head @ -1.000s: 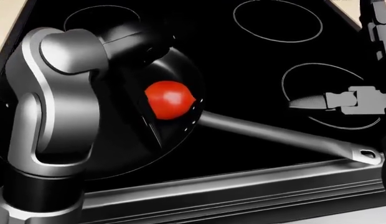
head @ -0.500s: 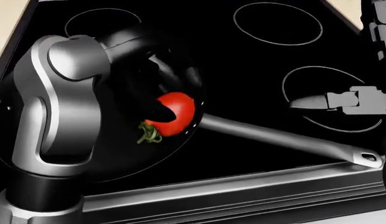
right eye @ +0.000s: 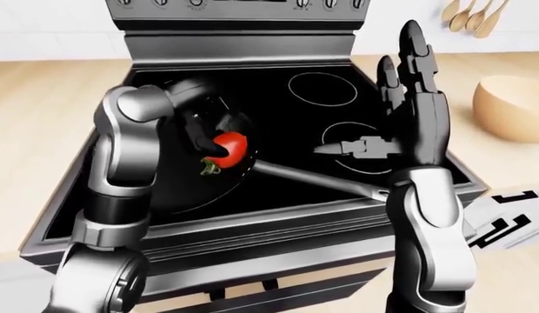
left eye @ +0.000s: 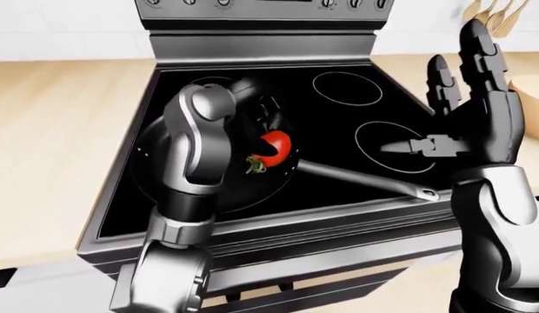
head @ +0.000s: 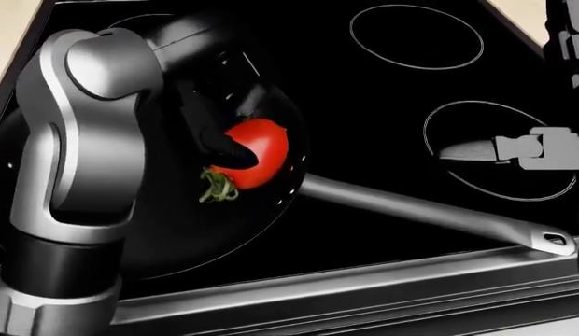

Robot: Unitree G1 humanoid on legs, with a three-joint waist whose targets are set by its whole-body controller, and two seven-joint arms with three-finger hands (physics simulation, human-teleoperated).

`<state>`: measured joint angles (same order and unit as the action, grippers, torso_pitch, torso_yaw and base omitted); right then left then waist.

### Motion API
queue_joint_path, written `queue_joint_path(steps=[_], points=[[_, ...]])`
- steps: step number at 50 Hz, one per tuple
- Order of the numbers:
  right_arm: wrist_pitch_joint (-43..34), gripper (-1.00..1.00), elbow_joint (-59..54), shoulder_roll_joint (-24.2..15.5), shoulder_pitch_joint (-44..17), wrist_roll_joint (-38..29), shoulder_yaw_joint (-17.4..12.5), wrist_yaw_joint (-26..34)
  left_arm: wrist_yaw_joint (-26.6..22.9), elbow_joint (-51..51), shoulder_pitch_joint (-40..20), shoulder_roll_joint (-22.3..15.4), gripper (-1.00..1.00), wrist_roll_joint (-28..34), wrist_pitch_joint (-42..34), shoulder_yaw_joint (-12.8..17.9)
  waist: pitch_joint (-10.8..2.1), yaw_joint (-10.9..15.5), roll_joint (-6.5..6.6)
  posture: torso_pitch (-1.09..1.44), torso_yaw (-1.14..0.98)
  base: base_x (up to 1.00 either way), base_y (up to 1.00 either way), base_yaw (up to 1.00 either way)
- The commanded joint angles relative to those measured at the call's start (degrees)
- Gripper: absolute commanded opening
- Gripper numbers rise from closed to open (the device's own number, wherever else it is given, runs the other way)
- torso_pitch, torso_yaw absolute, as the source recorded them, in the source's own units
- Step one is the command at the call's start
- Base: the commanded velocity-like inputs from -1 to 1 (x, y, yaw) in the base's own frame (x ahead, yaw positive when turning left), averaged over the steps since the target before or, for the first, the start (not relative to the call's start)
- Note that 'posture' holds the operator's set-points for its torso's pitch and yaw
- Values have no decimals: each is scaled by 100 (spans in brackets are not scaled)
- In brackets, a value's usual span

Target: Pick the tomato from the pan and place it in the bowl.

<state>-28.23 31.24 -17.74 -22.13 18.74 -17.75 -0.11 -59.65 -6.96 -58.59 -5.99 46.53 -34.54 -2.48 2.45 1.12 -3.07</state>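
We see the tomato [head: 257, 154], round, glossy red, with its green stem [head: 215, 187] pointing down and to the left in the head view; it sits over the dark pan [left eye: 244, 192], toward its right side near the root of the handle. The pan is black with a long grey handle [head: 430, 210] running to the lower right. The bowl [right eye: 510, 107] is tan and rounded, upright on the bench at the right edge of the right-eye view, well apart from the pan

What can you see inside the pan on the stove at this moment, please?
The pan holds a red tomato, green stem toward the lower left, with the left hand's dark fingers against it. The forearm covers the pan's left part.
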Motion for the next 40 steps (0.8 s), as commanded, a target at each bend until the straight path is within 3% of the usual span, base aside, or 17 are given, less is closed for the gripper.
queue_joint_path(steps=[1, 23, 40], points=[[166, 100, 176, -69, -129, -3, -68, -8, 76, 154, -244, -40, -100, -38, 85, 49, -146, 1, -16, 0, 0, 0, 0, 0], [-251, 100, 260, -290, -356, 380, -254, -190, -2, -306, -1309, -519, -100, -353, -62, 234, -112, 13, -21, 0, 0, 0, 0, 0], [-632, 100, 379, -677, -537, 1062, -464, -452, -38, -455, -1585, -716, -100, -435, -36, 279, -97, 12, -43, 0, 0, 0, 0, 0]])
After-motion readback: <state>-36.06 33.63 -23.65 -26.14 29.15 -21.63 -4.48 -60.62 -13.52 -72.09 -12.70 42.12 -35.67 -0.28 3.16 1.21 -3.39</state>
